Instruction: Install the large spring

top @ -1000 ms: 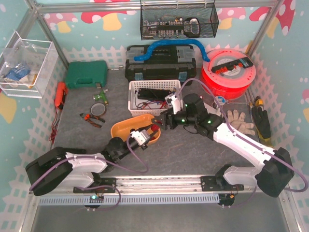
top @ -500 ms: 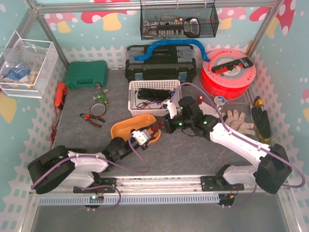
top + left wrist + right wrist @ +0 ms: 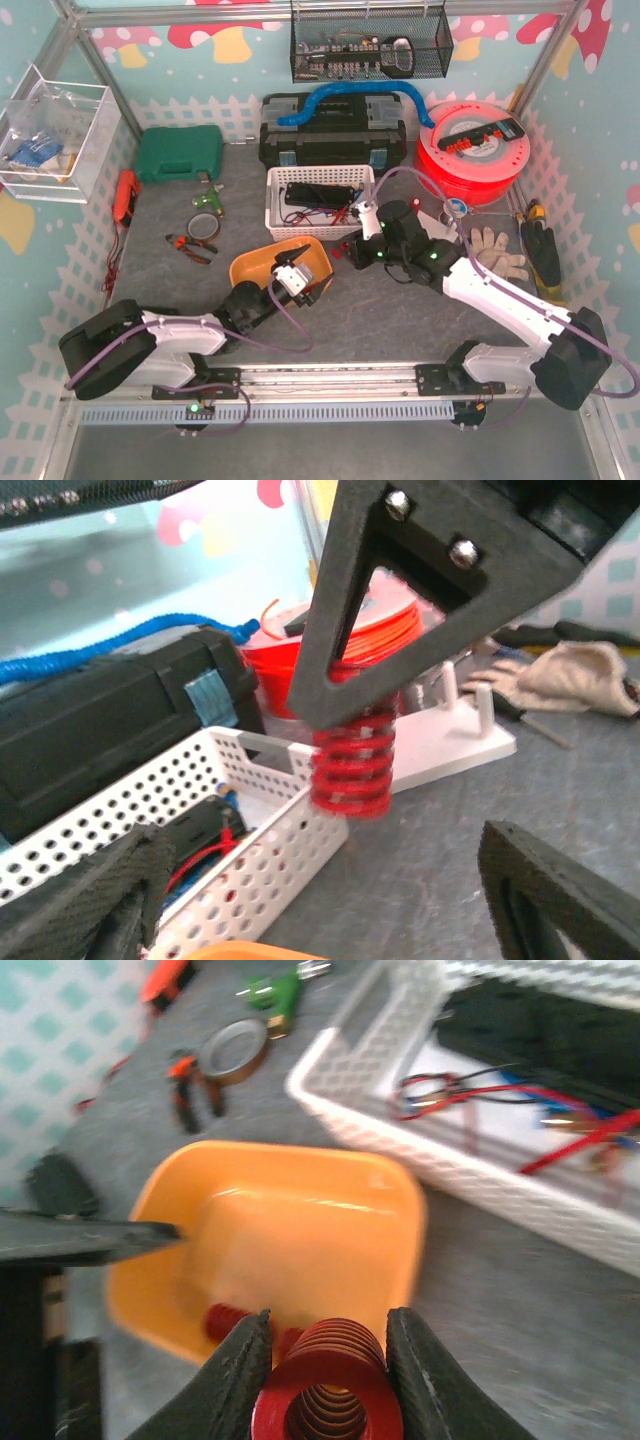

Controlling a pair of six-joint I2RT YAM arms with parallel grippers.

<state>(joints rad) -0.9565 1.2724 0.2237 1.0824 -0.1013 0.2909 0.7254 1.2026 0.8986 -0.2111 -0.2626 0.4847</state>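
Right tool [image 3: 328, 1325] — tight on the large spring [image 3: 350, 770] — now clear of orange bowl [image 3: 300, 1220]; left tool [image 3: 330, 900] agape, empty.

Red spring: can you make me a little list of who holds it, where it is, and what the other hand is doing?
Thing: large red spring
Held by: right gripper, shut on it, one finger on each side
Where: looks lifted off the table, near the orange bowl and the white basket
Other hand: left gripper, open, holding nothing
In the bowl: a smaller red piece
Nearby: white base with pegs
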